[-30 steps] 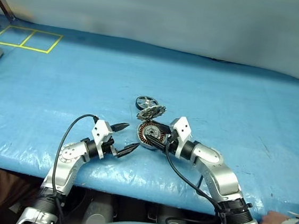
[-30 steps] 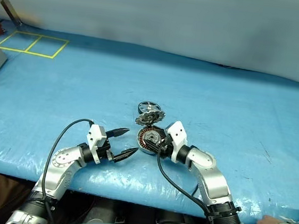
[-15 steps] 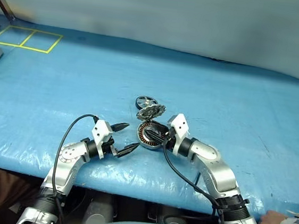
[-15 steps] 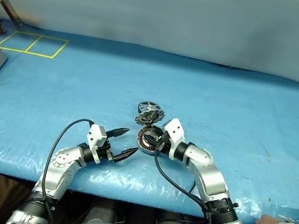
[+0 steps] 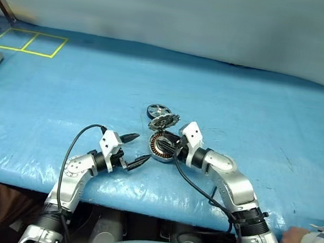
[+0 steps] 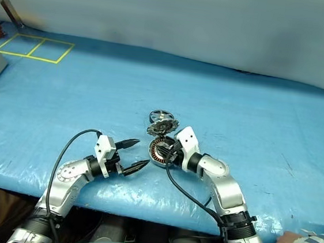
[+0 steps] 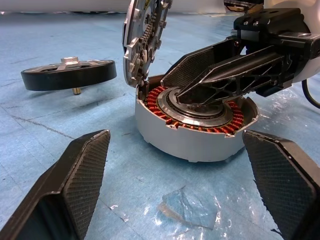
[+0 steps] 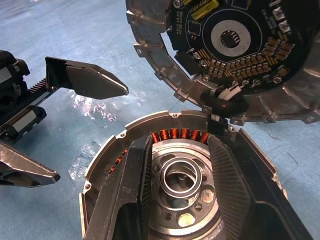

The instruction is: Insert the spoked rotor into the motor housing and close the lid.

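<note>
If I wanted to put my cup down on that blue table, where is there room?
The blue table is bare between the motor parts and the yellow tape squares, and off to the right. It is crowded near the front edge: motor housing, raised lid, spoked rotor, both grippers.

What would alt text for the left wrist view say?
The right gripper reaches into the open motor housing on a blue sheet, fingers around its hub. The lid stands hinged upright; the spoked rotor lies beside it.
</note>
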`<control>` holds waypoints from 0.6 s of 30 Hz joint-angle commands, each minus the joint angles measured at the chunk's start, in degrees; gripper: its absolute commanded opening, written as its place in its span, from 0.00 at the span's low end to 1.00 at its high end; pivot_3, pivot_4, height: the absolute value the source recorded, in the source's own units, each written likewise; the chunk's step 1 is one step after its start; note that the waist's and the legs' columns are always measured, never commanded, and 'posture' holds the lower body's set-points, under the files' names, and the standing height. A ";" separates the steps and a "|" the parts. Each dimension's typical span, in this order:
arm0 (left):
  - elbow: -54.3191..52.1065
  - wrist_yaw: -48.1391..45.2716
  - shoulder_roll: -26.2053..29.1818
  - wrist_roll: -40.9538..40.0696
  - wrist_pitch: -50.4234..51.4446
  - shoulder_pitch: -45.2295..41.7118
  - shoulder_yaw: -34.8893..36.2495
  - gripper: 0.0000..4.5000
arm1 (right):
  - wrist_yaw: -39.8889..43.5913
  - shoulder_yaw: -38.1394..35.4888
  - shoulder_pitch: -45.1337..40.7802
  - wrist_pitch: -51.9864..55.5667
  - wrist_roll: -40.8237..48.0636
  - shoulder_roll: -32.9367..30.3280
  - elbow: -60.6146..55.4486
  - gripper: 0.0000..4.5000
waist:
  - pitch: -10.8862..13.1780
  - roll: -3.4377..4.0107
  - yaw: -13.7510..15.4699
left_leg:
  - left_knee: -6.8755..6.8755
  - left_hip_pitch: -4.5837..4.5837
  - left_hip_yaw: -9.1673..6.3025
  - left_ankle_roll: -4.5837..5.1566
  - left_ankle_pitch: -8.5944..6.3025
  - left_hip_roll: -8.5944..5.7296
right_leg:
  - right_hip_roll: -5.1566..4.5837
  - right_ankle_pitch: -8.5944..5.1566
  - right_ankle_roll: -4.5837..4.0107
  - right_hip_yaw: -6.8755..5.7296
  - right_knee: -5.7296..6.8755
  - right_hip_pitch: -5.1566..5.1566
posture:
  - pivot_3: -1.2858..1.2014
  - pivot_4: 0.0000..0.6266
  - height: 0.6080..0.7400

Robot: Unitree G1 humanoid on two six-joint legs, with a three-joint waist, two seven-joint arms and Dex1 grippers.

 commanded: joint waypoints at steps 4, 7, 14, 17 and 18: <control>0.11 0.08 -0.22 0.46 -1.62 -0.04 -0.50 1.00 | 1.15 -0.30 2.06 1.45 1.01 -1.88 -3.46 0.40 | 0.00 0.00 0.00 | 0.02 0.01 0.00 0.00 0.00 0.00 | -0.01 0.00 0.00 0.00 0.00 0.02 | 0.52 0.24 1.00; 0.38 0.12 -0.26 0.50 -1.72 -0.16 -0.60 1.00 | 1.74 -0.34 2.88 1.73 1.39 -2.46 -4.66 0.40 | 0.00 0.00 0.00 | 0.02 0.01 -0.01 0.00 0.00 0.00 | 0.00 0.00 0.00 0.00 0.00 0.01 | 0.52 0.24 1.00; 0.94 0.23 -0.25 0.49 -1.96 -0.44 -0.80 1.00 | 2.26 -0.15 3.44 1.53 1.65 -3.02 -5.72 0.40 | 0.00 0.00 -0.06 | 0.02 0.01 -0.01 0.00 0.00 0.01 | 0.00 0.00 -0.01 0.00 0.00 0.01 | 0.52 0.24 1.00; 1.06 0.22 -0.25 0.47 -1.99 -0.52 -0.84 1.00 | 1.76 -0.68 3.18 0.83 1.81 -2.35 -5.81 0.40 | 0.00 0.00 -0.05 | 0.02 0.01 -0.01 0.00 0.00 0.01 | 0.00 0.00 -0.01 -0.01 0.00 0.01 | 0.52 0.24 1.00; 1.11 0.23 -0.26 0.47 -2.03 -0.54 -0.84 1.00 | 1.38 -1.06 2.98 0.48 1.91 -1.93 -5.76 0.40 | 0.00 0.00 -0.05 | 0.02 0.01 -0.01 0.00 0.00 0.01 | 0.00 0.00 0.00 -0.01 0.00 0.00 | 0.52 0.24 1.00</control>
